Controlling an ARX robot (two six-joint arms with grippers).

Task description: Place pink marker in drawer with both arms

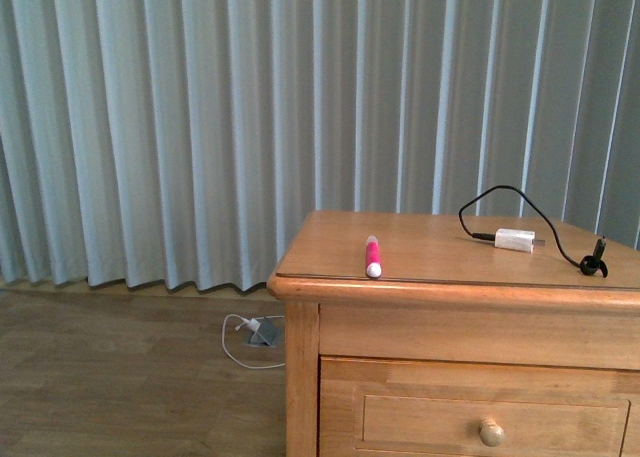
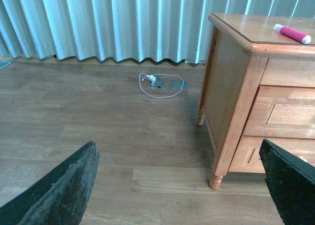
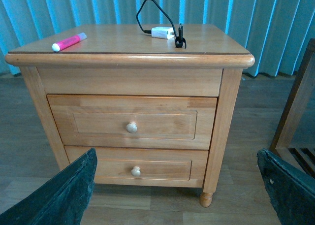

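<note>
on nightstand (image 1: 440,257): pink marker (image 1: 372,256), far from left tool (image 2: 177,146), right tool (image 3: 175,155)

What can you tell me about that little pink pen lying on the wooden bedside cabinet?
The pink marker is short and stubby, with a bright pink barrel that looks like plastic and a rounded white end. It lies flat on top of the wooden nightstand, toward the left side as the front view shows it. Its white end points at the front edge and stops just short of it. It lies well apart from the white charger block further right. Only the wood touches it; nothing holds it.
</note>
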